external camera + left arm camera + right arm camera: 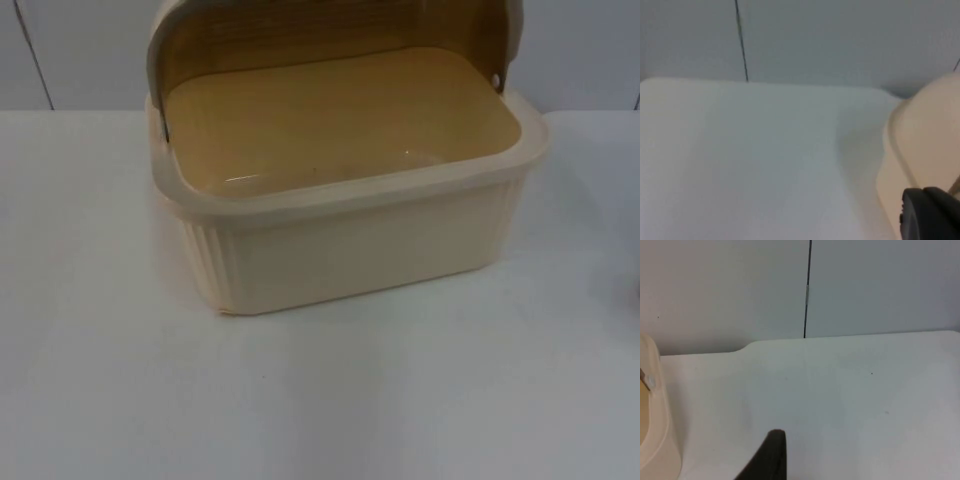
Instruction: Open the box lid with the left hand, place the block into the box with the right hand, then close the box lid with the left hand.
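white worktop [320, 400] spreads bare across the near side of the top view, smooth and evenly lit. further back on it stands the box [350, 250], a cream plastic tub with ribbed side walls and a broad rounded rim, set a little askew so one corner points toward the near edge. its lid [200, 30], an opaque cream hood with an amber-brown inside, is swung up and back on its side hinges, so the box stands open. inside, the floor of the box is plain and tan, with only a faint sheen on it. behind the box the worktop ends at the grey partition wall [80, 50], which has a dark vertical seam.

from the left wrist view, the left gripper [930, 215] sits low beside the cream outer side of the box, just off its rounded rim, above the worktop; one black fingertip is all that can be made out, so i cannot tell whether it is spread or pressed together. from the right wrist view, the right gripper [767, 457] hangs over open worktop on the other side of the box, whose cream rim and small hinge pin are near; again a single dark fingertip, and i cannot tell its state.
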### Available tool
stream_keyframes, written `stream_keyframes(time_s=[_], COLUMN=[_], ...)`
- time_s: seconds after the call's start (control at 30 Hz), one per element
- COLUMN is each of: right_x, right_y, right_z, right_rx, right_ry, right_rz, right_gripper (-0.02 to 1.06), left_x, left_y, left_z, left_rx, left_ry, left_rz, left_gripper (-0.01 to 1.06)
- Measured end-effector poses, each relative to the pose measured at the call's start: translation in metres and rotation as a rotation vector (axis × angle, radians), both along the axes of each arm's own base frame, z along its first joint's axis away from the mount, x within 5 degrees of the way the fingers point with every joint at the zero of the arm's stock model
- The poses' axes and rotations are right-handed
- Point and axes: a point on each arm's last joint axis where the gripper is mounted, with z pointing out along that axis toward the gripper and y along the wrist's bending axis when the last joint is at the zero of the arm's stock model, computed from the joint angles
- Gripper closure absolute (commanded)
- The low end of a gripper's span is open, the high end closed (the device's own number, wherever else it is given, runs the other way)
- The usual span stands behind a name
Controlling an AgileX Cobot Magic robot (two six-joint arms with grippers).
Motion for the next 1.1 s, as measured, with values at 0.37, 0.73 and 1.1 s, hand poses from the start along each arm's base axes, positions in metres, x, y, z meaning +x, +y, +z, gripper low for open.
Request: stream_keyframes(time_s=[0.37, 0.73, 1.1], right_x=[0.0, 0.0, 0.0], right_y=[0.0, 0.0, 0.0], right_z=[0.0, -0.001, -0.001], right_rx=[0.0, 0.004, 0.004], right_ry=[0.004, 0.008, 0.008], right_rz=[-0.001, -0.002, -0.002], right_gripper=[-0.01, -0.01, 0.0], left_x=[0.002, 0.002, -0.014], left_y=[0.0, 0.0, 0.0], left_z=[0.005, 0.007, 0.037], left_rx=[0.031, 0.057, -0.006], left_ry=[-0.058, -0.076, -0.248], left_rz=[-0.021, -0.027, -0.025], left_gripper=[1.05, 0.43, 0.01])
